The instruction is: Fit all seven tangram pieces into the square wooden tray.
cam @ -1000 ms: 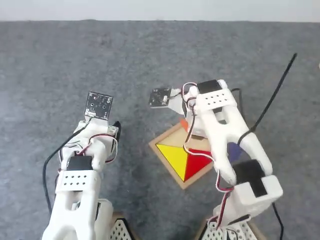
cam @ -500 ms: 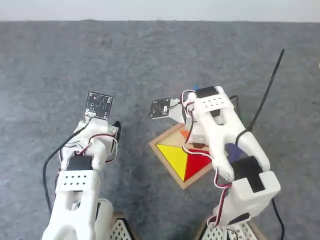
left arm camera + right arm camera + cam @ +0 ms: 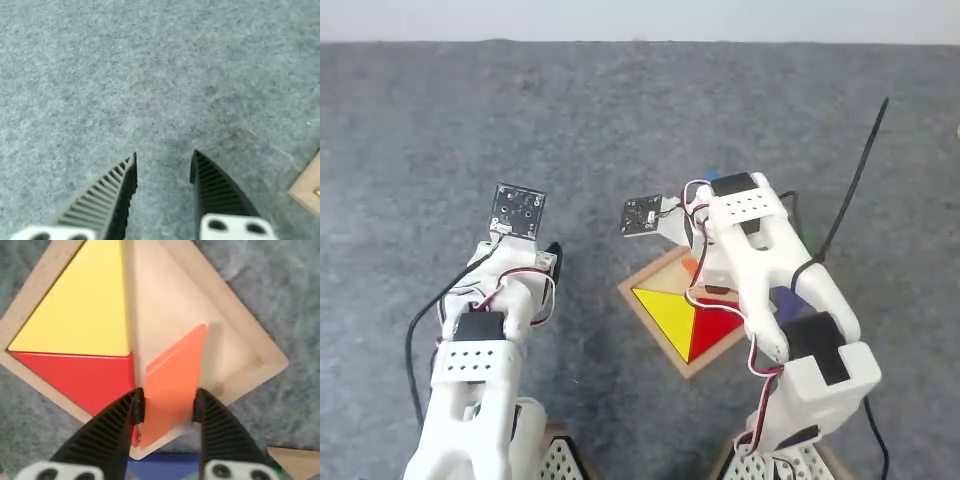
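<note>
Right claw [image 3: 167, 397] is letting go of the orange piece [image 3: 172, 380]. One black finger stands beside each long side of it. This claw hangs over the wooden tray [image 3: 265, 360], and the orange piece sits above the bare part of the tray floor. One long side of the piece runs just beside the red triangle [image 3: 80, 382]. The end nearest the claw reaches out to the tray's rim. I cannot tell if the orange piece lies flat on the floor of the tray or is a little way up.

Two big pieces lie flat in the tray. The yellow triangle [image 3: 85, 310] and the red triangle touch along one side. From the high view, the yellow triangle [image 3: 668, 315] fills the side of the wooden tray [image 3: 650, 275] nearer the other arm, and the red triangle [image 3: 715, 325] fills the side nearer the arm bases. The right arm covers much of the rest of the tray.

A blue piece [image 3: 165, 465] lies on the grey mat [image 3: 280, 280], just outside the tray corner under the right claw.

The left claw [image 3: 164, 157] is partly open and holds nothing. It hangs over the grey mat [image 3: 150, 60], well apart from the pieces. A corner of the wooden tray [image 3: 305, 187] shows off to one side of it.
</note>
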